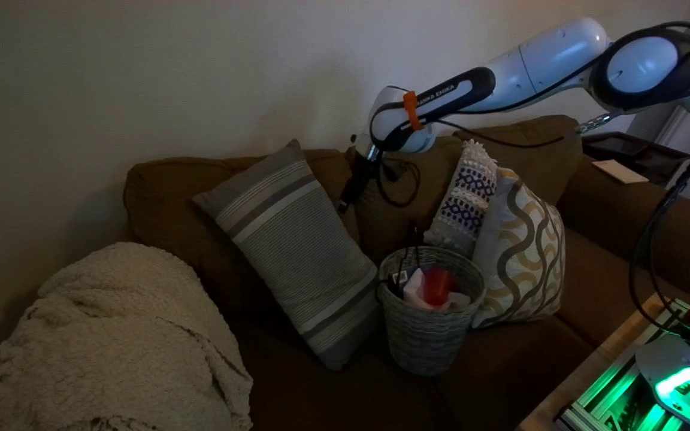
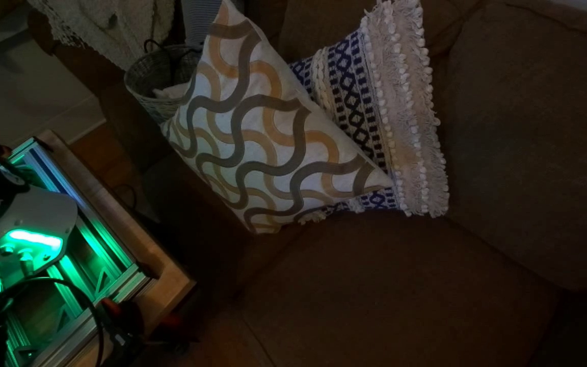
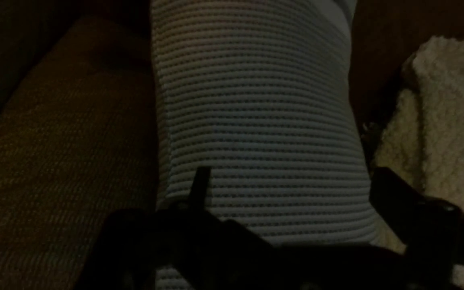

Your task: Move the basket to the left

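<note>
The pale grey-white woven basket (image 1: pixel 429 341) stands upright on the brown sofa in an exterior view, with a red item (image 1: pixel 438 286) and light cloth (image 1: pixel 414 288) at its top. It also shows in an exterior view (image 2: pixel 145 99), partly hidden behind the patterned cushion. The basket is out of view in the wrist view. My gripper (image 1: pixel 345 205) is up and to the left of the basket, apart from it, near the upper right side of the grey striped cushion. In the wrist view my gripper (image 3: pixel 292 173) has its fingers wide apart with nothing held between them.
The grey striped cushion (image 1: pixel 297 245) leans close to the basket's left side. The white-and-tan patterned cushion (image 1: pixel 524 251) and a blue-and-white fringed cushion (image 1: pixel 468 197) are on its right. A cream fleece blanket (image 1: pixel 123 341) lies at the left. The sofa backrest (image 1: pixel 159 191) is behind.
</note>
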